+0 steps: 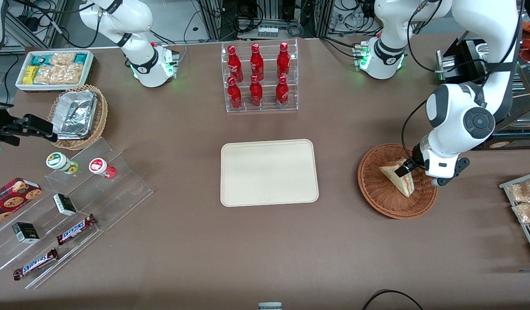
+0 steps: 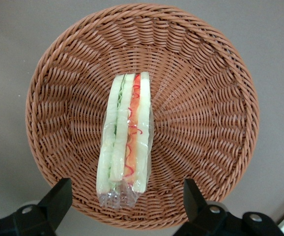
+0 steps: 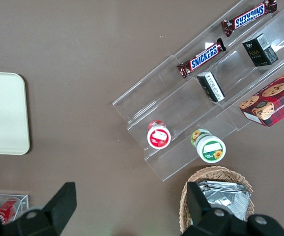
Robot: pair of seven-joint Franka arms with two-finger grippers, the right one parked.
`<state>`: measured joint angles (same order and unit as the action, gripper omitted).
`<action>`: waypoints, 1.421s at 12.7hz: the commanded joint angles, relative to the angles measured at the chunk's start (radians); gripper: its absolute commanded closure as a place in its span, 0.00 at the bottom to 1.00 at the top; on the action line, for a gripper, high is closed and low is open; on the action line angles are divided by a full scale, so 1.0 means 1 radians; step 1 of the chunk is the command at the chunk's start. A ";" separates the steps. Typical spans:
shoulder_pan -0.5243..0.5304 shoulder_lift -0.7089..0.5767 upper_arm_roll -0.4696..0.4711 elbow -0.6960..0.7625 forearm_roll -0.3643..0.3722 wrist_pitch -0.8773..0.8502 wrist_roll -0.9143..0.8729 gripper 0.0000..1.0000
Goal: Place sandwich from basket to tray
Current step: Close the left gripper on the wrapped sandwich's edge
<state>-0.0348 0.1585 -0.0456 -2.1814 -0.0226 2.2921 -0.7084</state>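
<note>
Sandwich (image 2: 125,140) in clear wrap lies on its side in the round reddish-brown wicker basket (image 2: 201,98), cut edge with green and orange filling facing up toward the left arm's gripper (image 2: 125,199), which hovers directly above it. Jaws stand wide open, one finger on each side of the wedge's wrapped end, touching nothing. The sandwich rests near the basket's middle, with bare weave all around it up to the rim. From the front, the basket (image 1: 376,189) sits on the brown bench (image 1: 265,249) toward the working arm's end, well apart from the cream tray (image 1: 269,172), with open bench between them.
</note>
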 commanded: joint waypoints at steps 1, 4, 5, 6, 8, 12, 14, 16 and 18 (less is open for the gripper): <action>0.001 -0.001 -0.002 -0.040 0.013 0.066 -0.034 0.00; 0.001 0.015 -0.002 -0.052 0.015 0.098 -0.034 0.00; 0.001 0.027 -0.002 -0.051 0.015 0.099 -0.034 0.00; 0.001 0.033 -0.002 -0.051 0.015 0.104 -0.034 0.00; 0.001 0.050 -0.002 -0.058 0.015 0.133 -0.034 0.00; 0.001 0.073 -0.002 -0.077 0.015 0.168 -0.034 0.00; 0.001 0.073 -0.002 -0.087 0.015 0.173 -0.034 0.15; 0.001 0.062 -0.002 -0.100 0.015 0.165 -0.034 0.71; 0.001 0.038 -0.002 -0.124 0.015 0.161 -0.023 1.00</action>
<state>-0.0348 0.2385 -0.0456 -2.2607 -0.0226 2.4418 -0.7205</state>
